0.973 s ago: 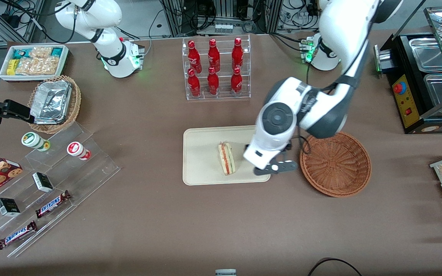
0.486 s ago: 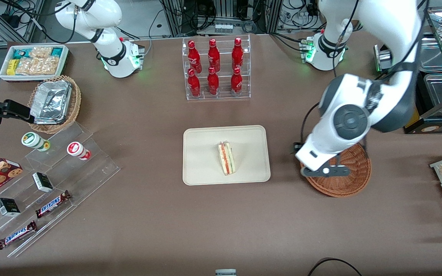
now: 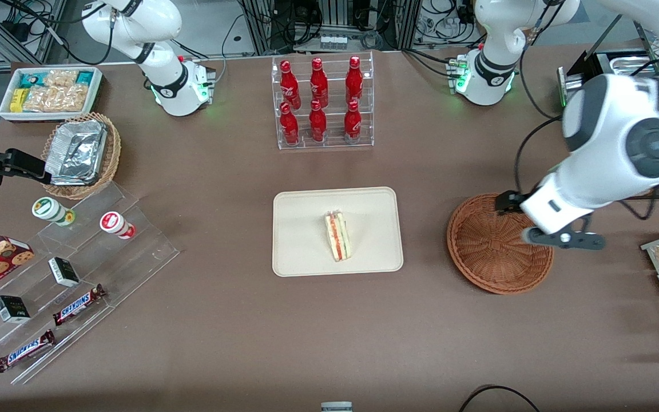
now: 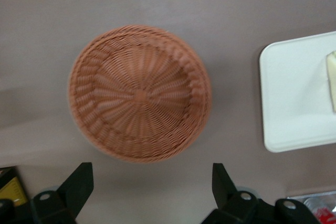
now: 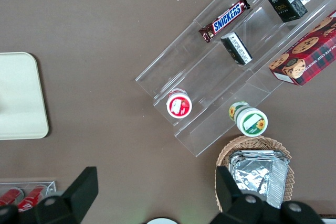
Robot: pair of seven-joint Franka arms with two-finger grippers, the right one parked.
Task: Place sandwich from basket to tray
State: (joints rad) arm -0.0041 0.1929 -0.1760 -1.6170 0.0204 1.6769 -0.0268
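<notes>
While sandwich (image 3: 337, 236) lies mid-tray (image 3: 301, 252) | pincer (image 4: 148, 188) wide, unloaded, over basket (image 3: 481, 260) rim

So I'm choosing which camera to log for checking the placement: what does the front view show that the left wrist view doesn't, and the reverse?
Only the front view shows the whole triangular white-bread sandwich lying on the cream rectangular tray, the whole rack of red bottles, and the left arm's hand above the table beside the basket, toward the working arm's end. Only the left wrist view shows that hand's black fingers spread open, holding nothing. Both show the round reddish-brown wicker basket empty.
</notes>
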